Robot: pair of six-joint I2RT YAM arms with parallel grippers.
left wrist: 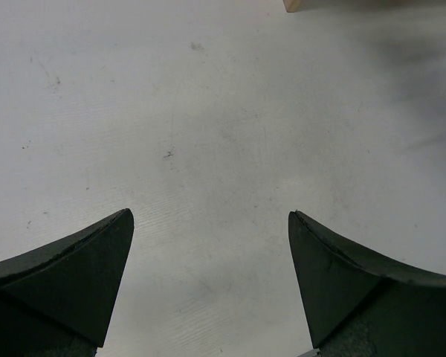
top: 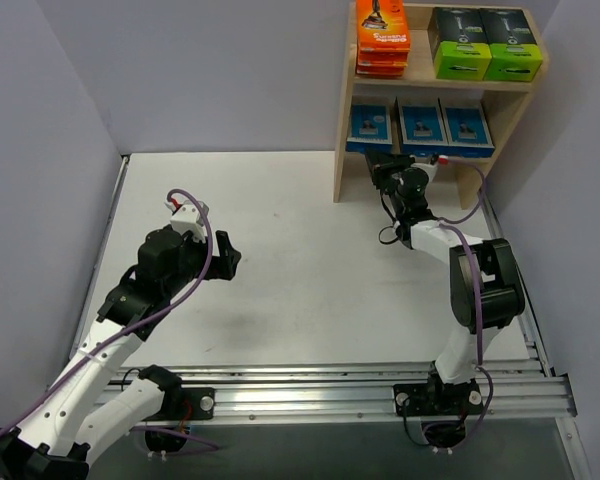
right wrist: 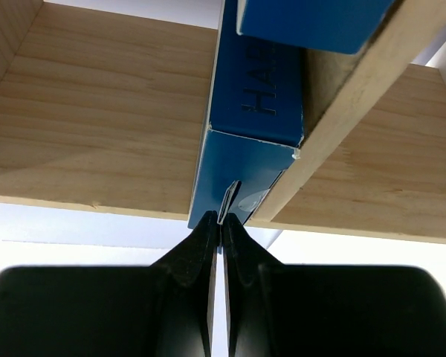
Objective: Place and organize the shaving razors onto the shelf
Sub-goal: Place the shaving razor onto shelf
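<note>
The wooden shelf (top: 341, 150) stands at the table's far right. Its top tier holds a stack of orange packs (top: 383, 40) and two black boxes with lime-green ends (top: 458, 45) (top: 511, 45). The lower tier holds three blue boxes (top: 370, 124) (top: 420, 125) (top: 467, 127). My right gripper (top: 387, 161) is at the front of the lower tier. In the right wrist view it (right wrist: 221, 219) is shut on the thin tab of a blue box on the shelf. My left gripper (top: 227, 255) is open and empty over bare table, as the left wrist view (left wrist: 210, 216) shows.
Grey walls close in the white table (top: 280, 250) on the left, back and right. A metal rail (top: 380, 395) with the arm bases runs along the near edge. A corner of the shelf's foot (left wrist: 301, 4) shows at the top of the left wrist view.
</note>
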